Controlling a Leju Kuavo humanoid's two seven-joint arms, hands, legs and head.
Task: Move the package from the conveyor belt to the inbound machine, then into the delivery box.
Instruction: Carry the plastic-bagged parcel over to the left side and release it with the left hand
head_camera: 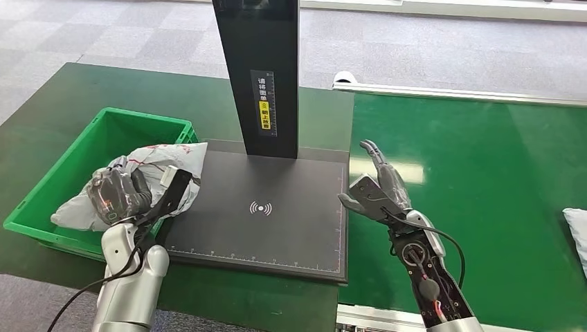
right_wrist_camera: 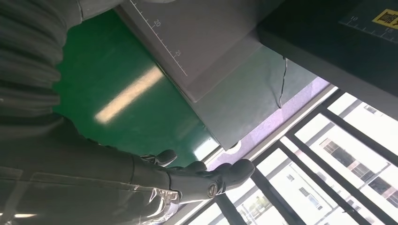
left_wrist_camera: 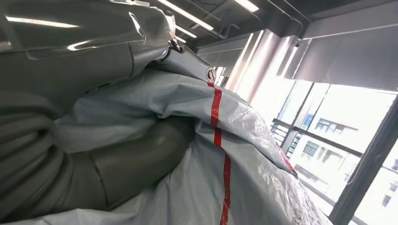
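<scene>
Over the green crate (head_camera: 41, 200) at the left, the left hand (head_camera: 119, 194) grips the grey package (head_camera: 163, 162), which hangs across the crate's rim beside the black scanner plate (head_camera: 277, 221). Right hand (head_camera: 379, 190) hovers empty over the green belt (head_camera: 484, 180), fingers spread.

Wireless-signal symbol on the dark scanner pad (head_camera: 260, 208) between the two robot hands, ruler numerals 20 and 25 along its edge, yellow-and-white Chinese label (head_camera: 266, 102) on the black post (head_camera: 257, 69), unreadable.
</scene>
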